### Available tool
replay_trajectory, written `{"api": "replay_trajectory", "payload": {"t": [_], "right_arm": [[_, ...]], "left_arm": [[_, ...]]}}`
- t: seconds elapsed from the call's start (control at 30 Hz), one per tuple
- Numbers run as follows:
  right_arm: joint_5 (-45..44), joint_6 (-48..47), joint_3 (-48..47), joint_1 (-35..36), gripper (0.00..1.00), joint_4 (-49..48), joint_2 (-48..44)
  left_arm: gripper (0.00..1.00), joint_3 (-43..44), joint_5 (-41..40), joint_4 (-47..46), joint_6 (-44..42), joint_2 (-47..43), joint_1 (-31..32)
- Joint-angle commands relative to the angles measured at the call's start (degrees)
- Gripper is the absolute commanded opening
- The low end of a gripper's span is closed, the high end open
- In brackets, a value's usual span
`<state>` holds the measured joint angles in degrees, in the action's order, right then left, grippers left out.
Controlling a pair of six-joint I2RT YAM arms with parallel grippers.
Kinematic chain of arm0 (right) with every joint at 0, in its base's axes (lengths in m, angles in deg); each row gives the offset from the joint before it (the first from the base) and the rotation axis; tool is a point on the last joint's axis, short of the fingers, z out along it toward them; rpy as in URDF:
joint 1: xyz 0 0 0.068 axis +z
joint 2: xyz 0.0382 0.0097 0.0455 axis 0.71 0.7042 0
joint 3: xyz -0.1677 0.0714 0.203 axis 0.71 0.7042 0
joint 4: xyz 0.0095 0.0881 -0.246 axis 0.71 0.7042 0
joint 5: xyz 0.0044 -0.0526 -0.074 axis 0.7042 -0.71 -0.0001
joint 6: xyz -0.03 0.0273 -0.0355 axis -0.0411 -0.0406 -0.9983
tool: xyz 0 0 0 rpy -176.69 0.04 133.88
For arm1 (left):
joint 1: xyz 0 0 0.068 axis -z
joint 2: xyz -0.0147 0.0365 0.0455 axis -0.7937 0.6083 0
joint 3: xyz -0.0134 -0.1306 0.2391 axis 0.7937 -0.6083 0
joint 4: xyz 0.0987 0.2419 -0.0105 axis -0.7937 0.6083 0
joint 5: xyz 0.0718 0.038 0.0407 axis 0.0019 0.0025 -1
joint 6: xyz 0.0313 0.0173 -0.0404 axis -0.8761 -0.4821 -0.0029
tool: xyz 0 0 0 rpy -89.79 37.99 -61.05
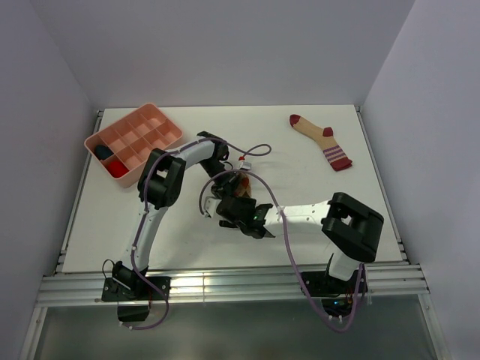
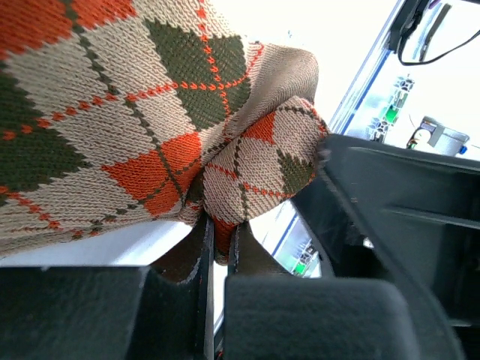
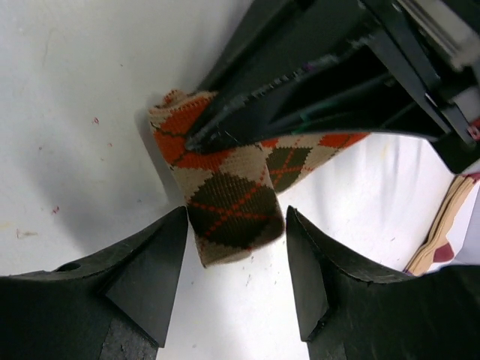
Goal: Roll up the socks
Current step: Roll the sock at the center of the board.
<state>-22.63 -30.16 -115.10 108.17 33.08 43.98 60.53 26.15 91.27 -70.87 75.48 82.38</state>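
The argyle sock (image 2: pixel 135 112), tan with orange and dark green diamonds, lies partly rolled at the table's middle (image 1: pixel 238 183). My left gripper (image 2: pixel 219 234) is shut on a fold of it, and the fabric shows pinched between the two fingers. My right gripper (image 3: pixel 236 217) is open just in front of the sock's rolled end (image 3: pixel 232 206), one finger on each side and a small gap at the right one. The other sock (image 1: pixel 321 140), tan with dark red toe and heel and a striped cuff, lies flat at the far right, apart from both grippers.
A pink compartment tray (image 1: pixel 132 115) stands at the far left, with a dark bundle (image 1: pixel 101 152) and a red bundle (image 1: pixel 115 168) in its near cells. Both wrists crowd together at the table's middle. A loose cable (image 1: pixel 259 150) loops behind them.
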Motion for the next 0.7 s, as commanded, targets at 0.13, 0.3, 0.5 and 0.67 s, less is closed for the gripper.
{"api": "replay_trajectory", "payload": {"t": [0.13, 0.3, 0.5, 0.67], "right_arm": [[-0.1, -1.4, -2.8, 0.7, 0.61, -0.6, 4.3], [0.9, -1.0, -2.4, 0.6, 0.43, -0.6, 6.0], [4.4, -0.7, -4.4, 0.6, 0.0, 1.6, 7.1], [9.9, -0.2, -7.1, -0.2, 0.0, 6.8, 8.3]], "left_arm": [[0.01, -1.0, -15.3, -5.7, -4.9, 4.2, -1.1], [0.01, -0.7, -15.2, -5.6, -5.2, 4.5, -1.2], [0.05, -0.7, -15.8, -7.5, -4.8, 2.9, -1.2], [0.28, -5.4, -18.4, -17.2, -1.2, -3.7, -1.8]]}}
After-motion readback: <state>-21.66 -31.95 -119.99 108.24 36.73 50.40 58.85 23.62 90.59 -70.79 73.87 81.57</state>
